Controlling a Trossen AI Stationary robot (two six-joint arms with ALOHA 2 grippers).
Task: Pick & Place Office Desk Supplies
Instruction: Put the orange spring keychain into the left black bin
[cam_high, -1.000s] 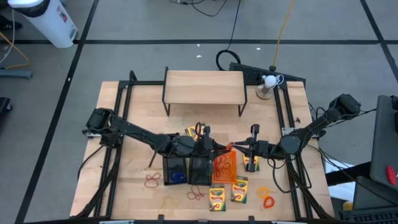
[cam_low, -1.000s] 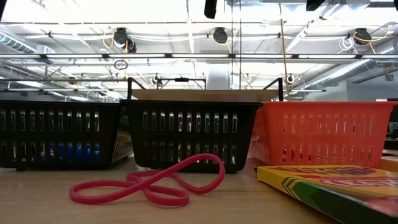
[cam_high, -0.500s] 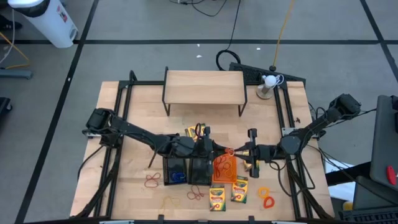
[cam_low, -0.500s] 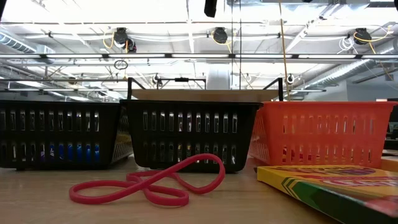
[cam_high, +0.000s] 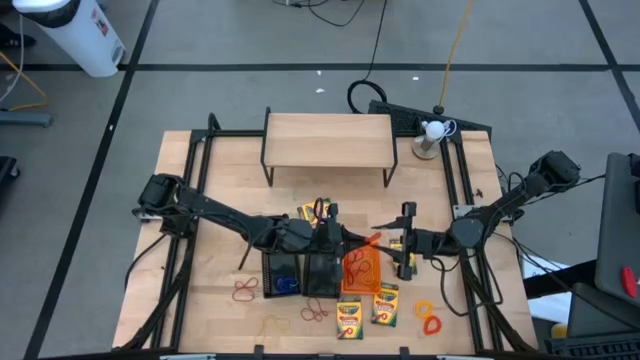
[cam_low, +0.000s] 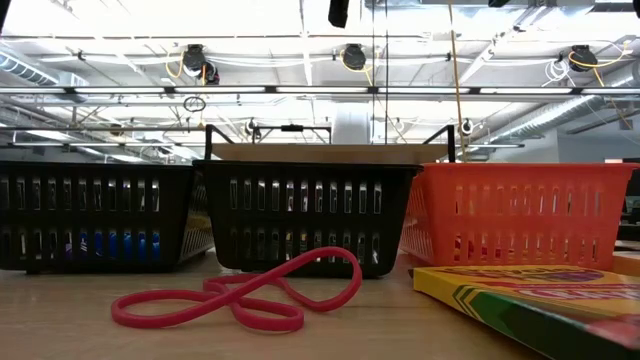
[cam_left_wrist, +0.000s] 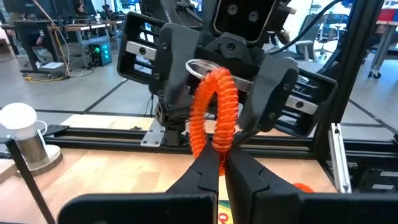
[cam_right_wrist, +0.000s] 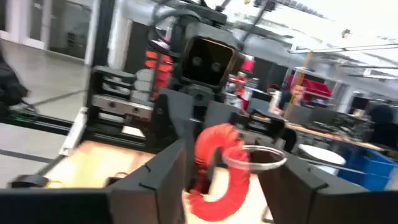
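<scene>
Just above the far rim of the orange mesh tray (cam_high: 362, 272), a ribbed orange rubber band (cam_left_wrist: 214, 112) curled into a ring hangs between the two claws. A second ago the right gripper (cam_high: 390, 243) was clamped on it. Now its dark fingers (cam_right_wrist: 168, 174) stand wide apart on either side of the ring and no longer touch it. The left gripper (cam_left_wrist: 219, 152), reaching in over the black mesh tray (cam_high: 320, 270) beside the orange one, has its jaws pinched narrow on the ring's lower edge and carries it alone.

This looks like a handover just completed: the band has passed from the right arm to the left while still in the air over the orange tray's rim. The likely next step is for the right arm to back away from the orange tray so that the left can lower the band into a tray; which tray is meant cannot be told from here.

On the near side of the orange tray, two yellow-and-green crayon boxes (cam_high: 350, 318) and a red rubber band (cam_low: 240, 295) still lie loose on the wooden table (cam_high: 210, 180), so much sorting remains.
</scene>
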